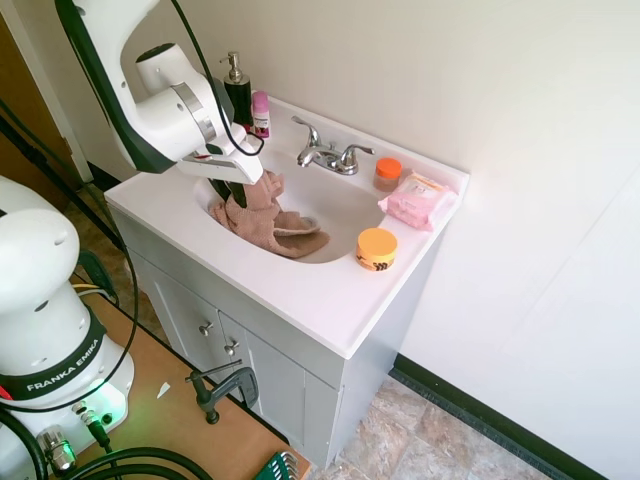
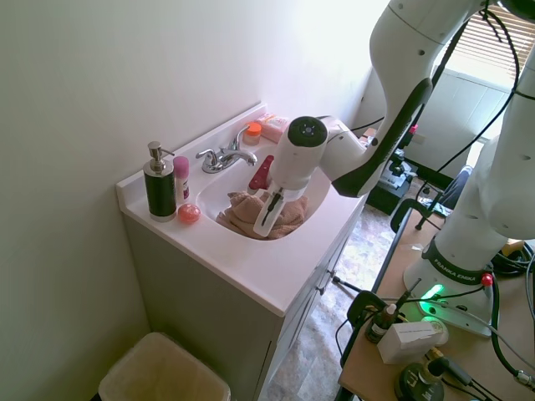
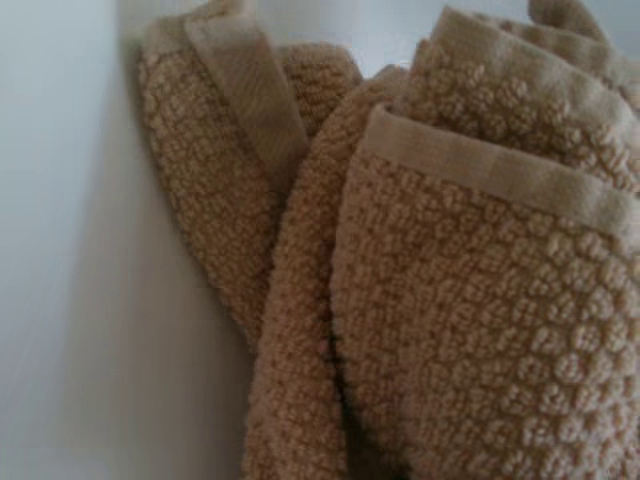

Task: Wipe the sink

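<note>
White vanity tabletop (image 1: 300,290) holds the sink (image 1: 345,215), where a tan towel (image 1: 270,220) lies bunched. We judge it soft, limp, best pinched at a raised fold. Our gripper (image 1: 236,192) meets it; finger spread we cannot tell. Only the wrist view shows its nubby weave (image 3: 480,330)

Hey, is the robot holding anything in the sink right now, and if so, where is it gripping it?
Probably the tan towel in the sink. The claw presses into its bunched upper end, but an actual grip cannot be confirmed.
</note>
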